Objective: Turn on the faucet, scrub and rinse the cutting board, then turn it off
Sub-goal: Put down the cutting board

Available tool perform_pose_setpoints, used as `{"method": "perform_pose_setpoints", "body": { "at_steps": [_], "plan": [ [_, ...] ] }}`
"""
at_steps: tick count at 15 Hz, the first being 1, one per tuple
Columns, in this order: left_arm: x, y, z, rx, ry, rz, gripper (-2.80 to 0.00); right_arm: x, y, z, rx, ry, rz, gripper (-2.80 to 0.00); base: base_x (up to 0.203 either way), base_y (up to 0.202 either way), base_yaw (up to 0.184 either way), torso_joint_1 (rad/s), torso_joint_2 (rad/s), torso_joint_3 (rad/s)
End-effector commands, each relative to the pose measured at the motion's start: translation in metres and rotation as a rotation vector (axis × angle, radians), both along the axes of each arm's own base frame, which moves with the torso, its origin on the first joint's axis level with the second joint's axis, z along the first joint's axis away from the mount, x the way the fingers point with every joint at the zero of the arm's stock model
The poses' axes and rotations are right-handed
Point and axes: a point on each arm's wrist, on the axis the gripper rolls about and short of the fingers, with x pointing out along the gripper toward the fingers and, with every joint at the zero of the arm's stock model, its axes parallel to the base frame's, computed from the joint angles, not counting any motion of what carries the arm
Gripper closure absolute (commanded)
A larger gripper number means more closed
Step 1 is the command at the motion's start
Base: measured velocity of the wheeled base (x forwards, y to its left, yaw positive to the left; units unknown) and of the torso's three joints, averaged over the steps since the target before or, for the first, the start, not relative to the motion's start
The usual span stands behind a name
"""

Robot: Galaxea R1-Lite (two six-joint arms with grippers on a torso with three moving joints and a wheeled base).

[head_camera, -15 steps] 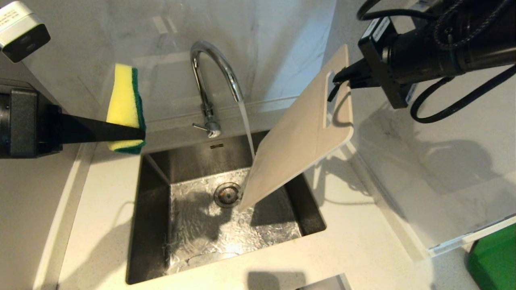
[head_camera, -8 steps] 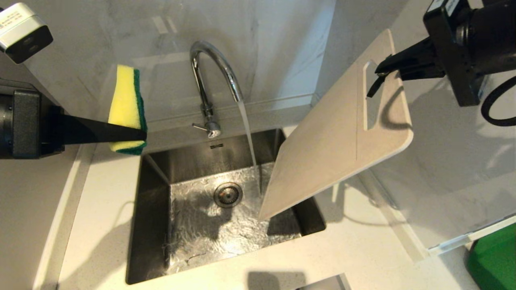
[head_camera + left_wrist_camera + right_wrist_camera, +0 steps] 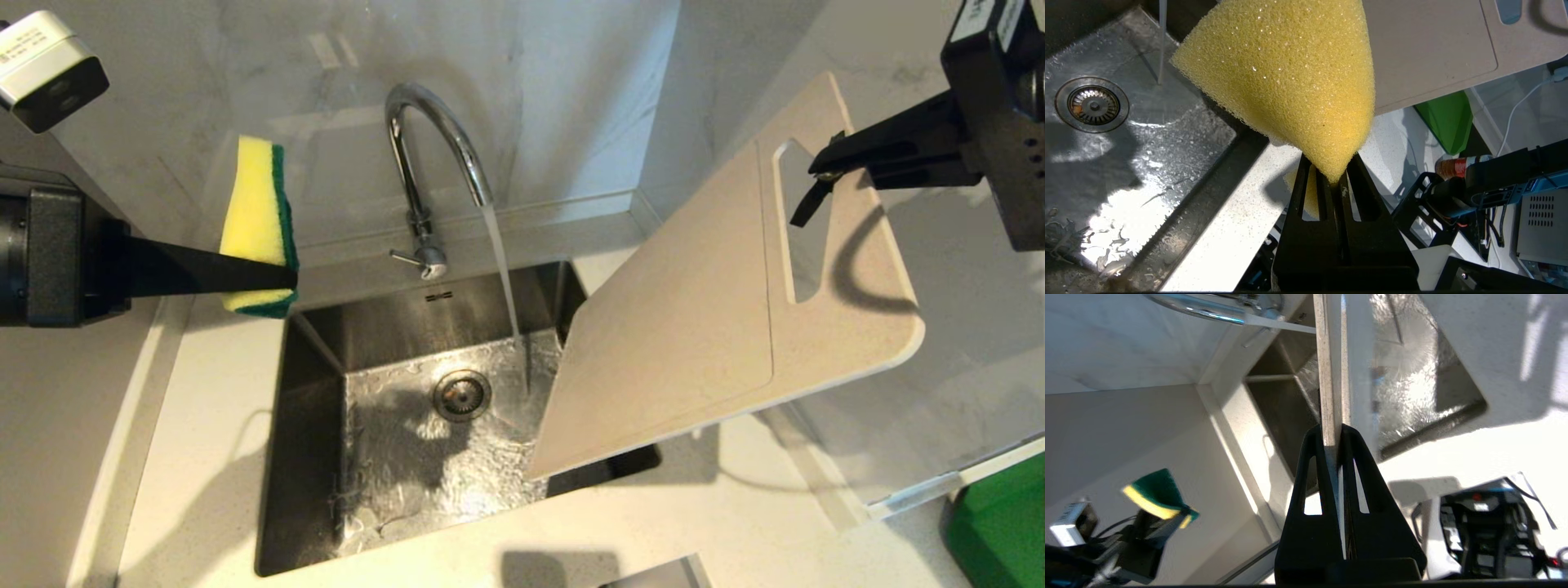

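White worktop [image 3: 204, 457], steel sink [image 3: 310, 425]; faucet [image 3: 433, 147] running. Right end effector [image 3: 824, 163] pinches the cutting board [image 3: 694, 327] by its handle end, right of the stream; wet board may slip. Left end effector [image 3: 282, 276] clamps the sponge [image 3: 253, 220], far left.

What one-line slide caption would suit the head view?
Water runs from the faucet into the sink while the right gripper holds the cutting board beside the stream and the left gripper holds a sponge.

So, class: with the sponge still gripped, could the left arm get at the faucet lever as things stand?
Probably yes. The lever sticks out toward the left gripper, with only open counter between them. The board hangs off to the right, but the sponge fills the jaws, so nudging, not gripping.
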Motion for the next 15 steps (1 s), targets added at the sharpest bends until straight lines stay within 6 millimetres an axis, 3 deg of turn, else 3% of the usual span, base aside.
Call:
{"method": "perform_pose_setpoints", "body": {
  "at_steps": [1,8,15],
  "plan": [
    [0.000,0.000,0.000,-0.002,0.001,-0.002,0.00,-0.007,-0.004,-0.007,-0.021,0.029,-0.015,0.00,0.000,0.000,0.000,0.000,0.00,0.000],
    [-0.001,0.000,0.001,-0.002,0.000,-0.001,0.00,-0.018,-0.008,-0.056,-0.142,0.121,-0.010,0.00,0.000,0.000,0.000,0.000,0.00,0.000],
    [-0.001,0.000,0.000,0.001,0.003,-0.004,0.00,-0.027,-0.016,-0.082,-0.236,0.116,0.003,0.00,0.000,0.000,0.000,0.000,0.00,0.000]
  ]
}}
